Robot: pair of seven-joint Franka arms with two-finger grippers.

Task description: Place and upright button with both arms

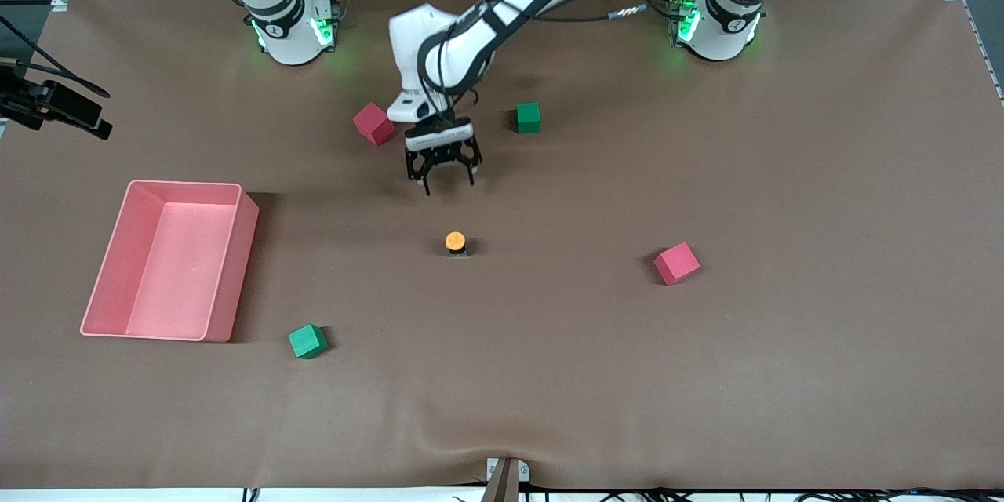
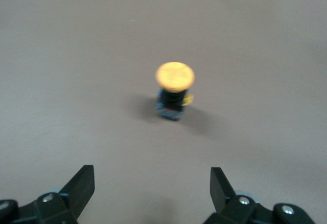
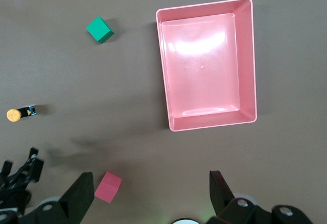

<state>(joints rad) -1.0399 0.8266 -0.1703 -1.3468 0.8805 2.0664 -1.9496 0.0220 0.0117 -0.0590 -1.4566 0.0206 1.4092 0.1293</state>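
Brown cloth-covered table (image 1: 784, 376) filling nearly the whole front view, robot bases along its top edge. Left gripper (image 1: 449, 179) hanging just above centre of the frame, over bare cloth between two cubes, arm reaching in from the base at upper right; fingers (image 2: 82, 185) spread wide and holding nothing, black tips at the lower corners of the left wrist view. Just below it in the front view, apart from the fingers, the button (image 1: 456, 241): upright, round orange cap on top of a short dark body, standing on the cloth near the middle of the frame; seen again centre frame in the left wrist view (image 2: 174, 88), and small at the middle-left edge of the right wrist view (image 3: 20, 113). Beside the gripper, a red cube (image 1: 373, 123) toward the right arm's end and a green cube (image 1: 529, 117) toward the left arm's end, both in the upper middle of the frame. Farther out, a second red cube (image 1: 677, 263) right of centre, a second green cube (image 1: 307, 341) at lower left. Pink open tray (image 1: 235, 251) at the left of the frame, nothing inside it. Right gripper (image 3: 150, 193) waiting high above the table, its black fingers at the left edge of the front view, the arm's base and lower links at upper left; fingers wide apart and bare at the bottom of the right wrist view, looking down on the tray.
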